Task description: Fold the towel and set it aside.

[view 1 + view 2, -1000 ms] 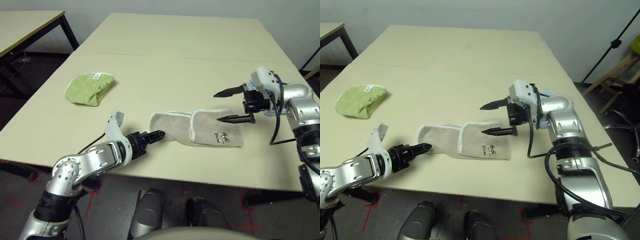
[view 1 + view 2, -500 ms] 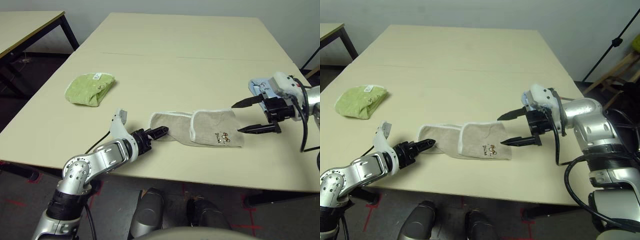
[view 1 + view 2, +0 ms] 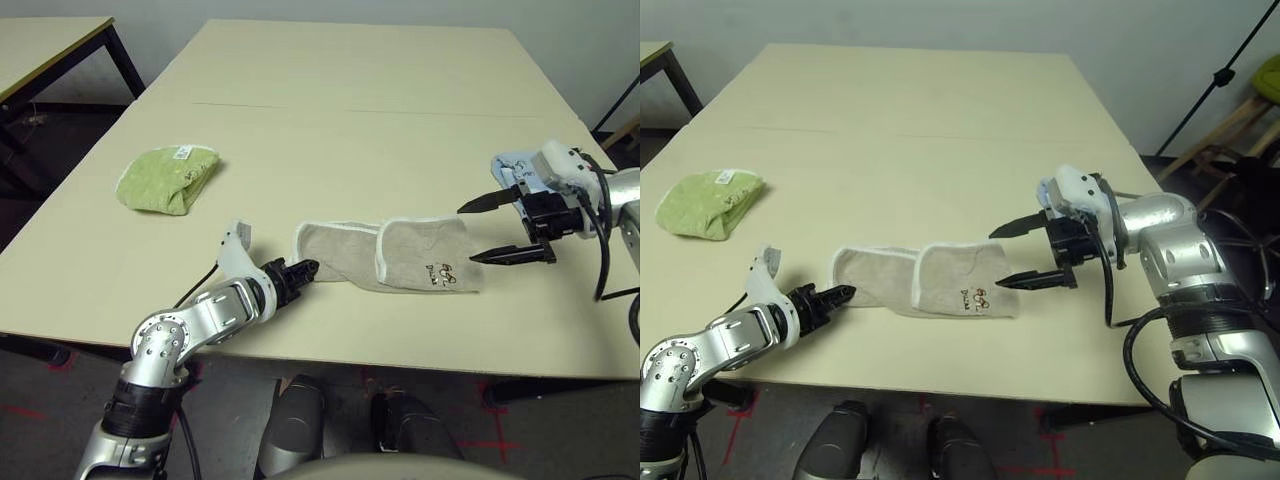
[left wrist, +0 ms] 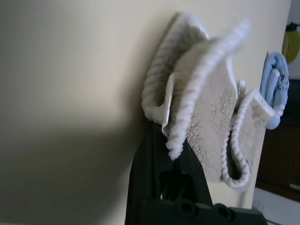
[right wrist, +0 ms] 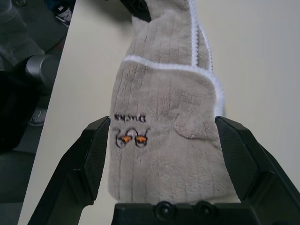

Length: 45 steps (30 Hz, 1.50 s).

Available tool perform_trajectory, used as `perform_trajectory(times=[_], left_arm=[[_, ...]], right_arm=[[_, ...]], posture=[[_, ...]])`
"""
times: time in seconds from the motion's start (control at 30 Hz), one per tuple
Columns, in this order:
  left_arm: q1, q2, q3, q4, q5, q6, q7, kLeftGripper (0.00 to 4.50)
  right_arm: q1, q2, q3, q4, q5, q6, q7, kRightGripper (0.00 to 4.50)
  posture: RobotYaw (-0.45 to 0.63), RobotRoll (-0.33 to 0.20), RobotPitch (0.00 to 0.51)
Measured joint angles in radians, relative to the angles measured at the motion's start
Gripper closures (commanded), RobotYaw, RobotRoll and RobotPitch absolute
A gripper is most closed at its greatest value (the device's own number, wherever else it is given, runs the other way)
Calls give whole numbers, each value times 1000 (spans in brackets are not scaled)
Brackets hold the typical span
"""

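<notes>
Towel (image 3: 425, 260) in a long strip near the front edge of the desk (image 3: 300, 160), with the right-hand part folded over toward the middle and the dark embroidery on top. Pinched at its left end between the pressed-together left fingers (image 3: 306, 272), with white edging raised above the tips. Just beside the embroidered end, right fingers (image 3: 490, 257) spread wide, with nothing between them. Well apart on the left, a folded green cloth (image 3: 168, 180); behind the right fingers, a partly hidden light blue cloth (image 3: 508, 168).
</notes>
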Motion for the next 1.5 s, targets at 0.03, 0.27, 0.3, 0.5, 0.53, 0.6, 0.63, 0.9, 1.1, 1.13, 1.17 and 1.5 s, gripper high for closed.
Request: perform_trajectory(times=[0.03,0.27,0.3,0.5,0.53,0.6,0.63,0.9,1.1,1.13,1.17,1.5], left_arm=[[4,13,18,0,0,2,-4,4490],[31,107,116,15,3,19,-46,4490],[34,121,129,17,4,23,-53,4490],[26,229,177,16,-6,73,-113,4490],[6,249,177,10,-17,86,-125,4490],[-51,281,174,-11,-58,110,-154,4490],[-86,297,166,-22,-83,122,-167,4490],[-365,310,-21,-57,-223,185,-231,4490],[-482,302,-164,-45,-209,274,-344,4490],[-499,294,-180,-34,-192,286,-364,4490],[-519,280,-195,-19,-165,298,-386,4490],[-635,105,-344,103,230,402,-666,4490]], right_arm=[[0,2,0,4,-2,0,0,0],[-1,10,0,10,-5,0,0,0],[-1,10,0,10,-5,0,0,0],[-1,10,0,14,-5,0,0,0],[-1,10,0,14,-4,0,0,0],[-2,10,1,14,-4,0,0,0],[-2,10,2,14,-4,0,0,0],[-1,-7,8,14,-1,0,0,0],[15,-26,7,13,0,2,0,0],[15,-26,7,13,0,2,0,0],[16,-27,7,13,0,3,0,0],[19,-28,4,14,0,6,0,0]], posture=[[198,0,162],[203,0,157],[203,0,157],[207,0,151],[207,0,151],[206,0,150],[206,0,150],[188,0,146],[172,0,146],[172,0,145],[172,0,145],[164,0,146]])
